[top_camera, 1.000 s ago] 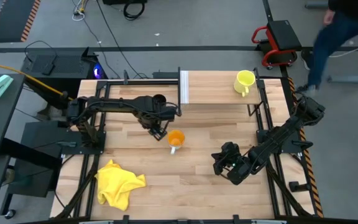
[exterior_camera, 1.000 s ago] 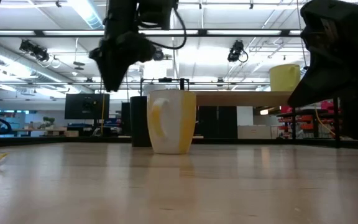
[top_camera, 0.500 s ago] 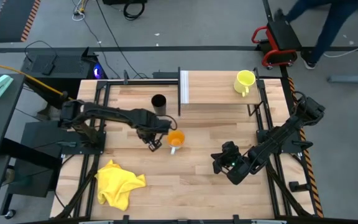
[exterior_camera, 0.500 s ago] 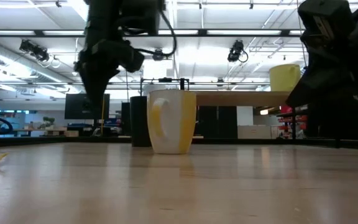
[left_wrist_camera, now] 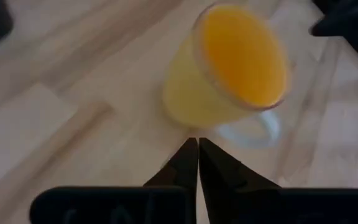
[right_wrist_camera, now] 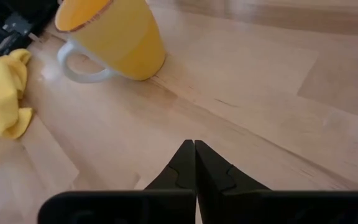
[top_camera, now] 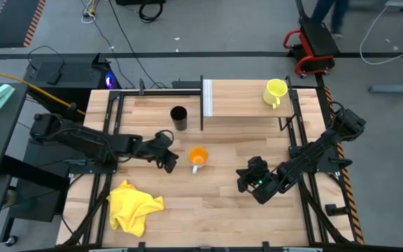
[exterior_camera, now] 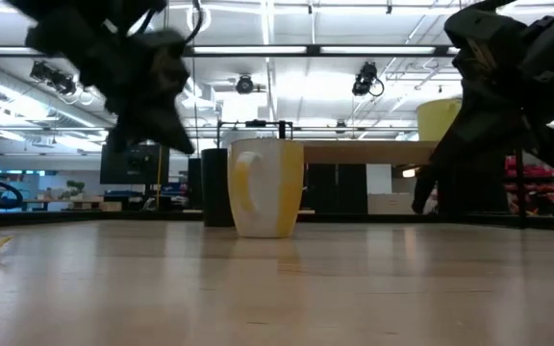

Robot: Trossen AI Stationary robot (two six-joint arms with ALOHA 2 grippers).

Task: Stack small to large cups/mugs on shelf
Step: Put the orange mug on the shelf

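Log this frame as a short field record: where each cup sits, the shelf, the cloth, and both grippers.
yellow-green mug: on shelf, right end
black cup: on tabletop, left of shelf's white panel
orange mug: on tabletop, mid-table, upright
yellow cloth: crumpled, front left
left gripper: shut, empty, just left of orange mug
right gripper: shut, empty, right of orange mug
stacking: not started

A pale striped wood table (top_camera: 222, 210) holds an orange cup (top_camera: 197, 156) with what looks like a white handle, a black cup (top_camera: 178, 117), and a crumpled bright yellow cloth (top_camera: 133, 204). A yellow-green mug (top_camera: 275, 91) sits on a light-wood shelf (top_camera: 243, 106) with a white end panel. Both arms are black.
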